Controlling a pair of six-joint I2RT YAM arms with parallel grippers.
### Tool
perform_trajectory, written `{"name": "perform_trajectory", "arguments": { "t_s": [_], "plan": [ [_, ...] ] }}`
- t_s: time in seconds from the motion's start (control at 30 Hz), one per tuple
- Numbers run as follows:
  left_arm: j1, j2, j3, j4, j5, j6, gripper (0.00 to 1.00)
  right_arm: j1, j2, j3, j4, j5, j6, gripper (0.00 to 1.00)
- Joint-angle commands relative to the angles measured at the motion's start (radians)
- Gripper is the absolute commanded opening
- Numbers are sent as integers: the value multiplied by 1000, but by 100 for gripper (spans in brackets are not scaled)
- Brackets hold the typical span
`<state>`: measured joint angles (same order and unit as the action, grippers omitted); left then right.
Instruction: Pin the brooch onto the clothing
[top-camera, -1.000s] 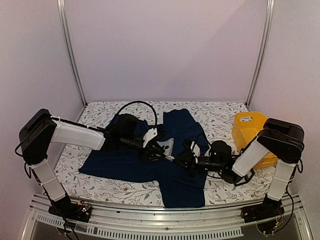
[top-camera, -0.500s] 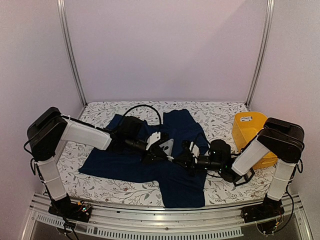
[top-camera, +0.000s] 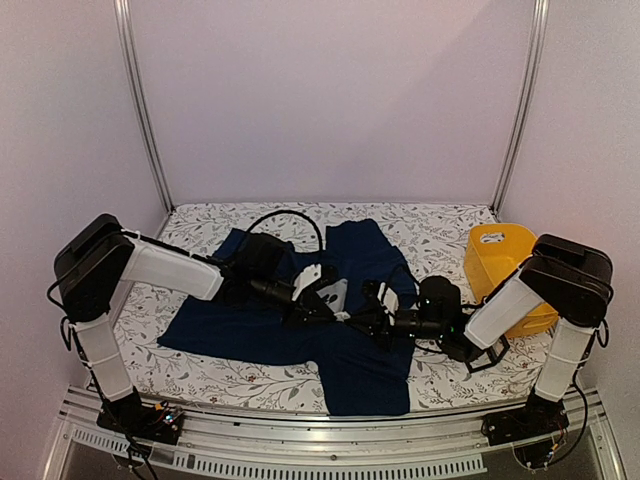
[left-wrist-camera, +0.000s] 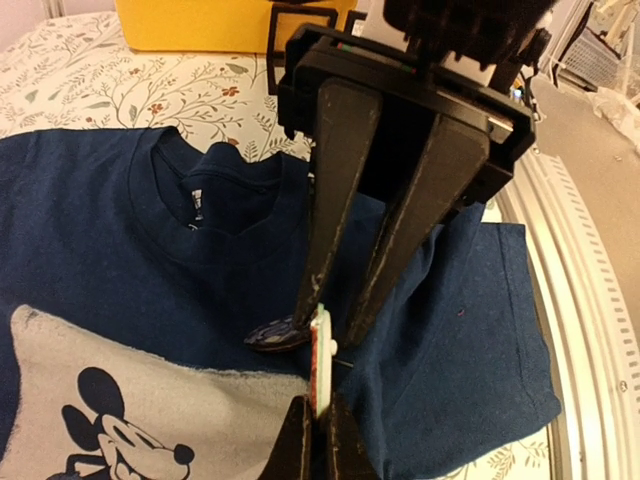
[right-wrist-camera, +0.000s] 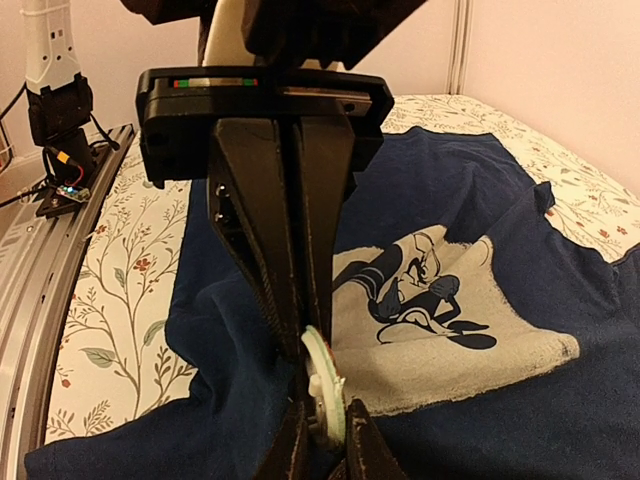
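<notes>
The navy T-shirt (top-camera: 250, 325) lies spread on the floral table, its pale mouse print (right-wrist-camera: 440, 300) beside both grippers. The brooch (left-wrist-camera: 320, 350), a thin pale disc seen edge-on, stands above the shirt near the print's corner. My left gripper (left-wrist-camera: 318, 405) is shut on its lower edge. Opposite it, my right gripper (right-wrist-camera: 325, 420) has its fingers slightly parted on either side of the same disc (right-wrist-camera: 325, 390). In the top view the two grippers (top-camera: 340, 312) meet tip to tip over the shirt's chest. A small dark oval piece (left-wrist-camera: 275, 335) lies on the fabric beside the brooch.
A yellow bin (top-camera: 500, 255) stands at the right side of the table, behind the right arm. The metal rail (top-camera: 300, 455) runs along the near edge. Floral tablecloth (top-camera: 440, 225) shows around the shirt.
The left arm came in toward the right and its jaws closed on the brooch. The right gripper's jaws, shut before, have parted slightly.
</notes>
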<state>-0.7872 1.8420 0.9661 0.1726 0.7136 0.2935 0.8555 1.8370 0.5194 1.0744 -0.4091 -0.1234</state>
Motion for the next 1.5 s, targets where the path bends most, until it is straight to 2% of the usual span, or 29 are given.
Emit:
{"name": "perform_trajectory", "arguments": {
  "t_s": [0.0,0.27,0.5,0.57,0.67,0.8,0.93,1.17,1.47],
  "plan": [
    [-12,-49,-17,55,12,-62,0,7,-44,14,-59,5,-21,18],
    [-14,-74,-38,50,-10,-82,0,7,-136,-26,-172,18,-28,35],
    [-15,-76,-44,55,-23,-90,0,34,-122,-25,-174,17,23,36],
    [-14,-81,-46,56,-25,-90,0,40,-121,-26,-174,14,21,34],
    [-15,-89,-51,63,-19,-90,0,43,-109,-22,-173,30,42,28],
    [-14,-96,-53,67,-1,-94,0,43,-48,-26,-132,37,66,11],
    [-15,-109,-53,58,39,-93,0,31,-21,-28,-122,44,75,0],
    [-26,-131,-67,69,145,-108,0,-9,14,-17,-129,40,118,0],
    [-39,-147,-79,73,185,-114,0,-38,52,14,-180,32,154,0]
  ]
}}
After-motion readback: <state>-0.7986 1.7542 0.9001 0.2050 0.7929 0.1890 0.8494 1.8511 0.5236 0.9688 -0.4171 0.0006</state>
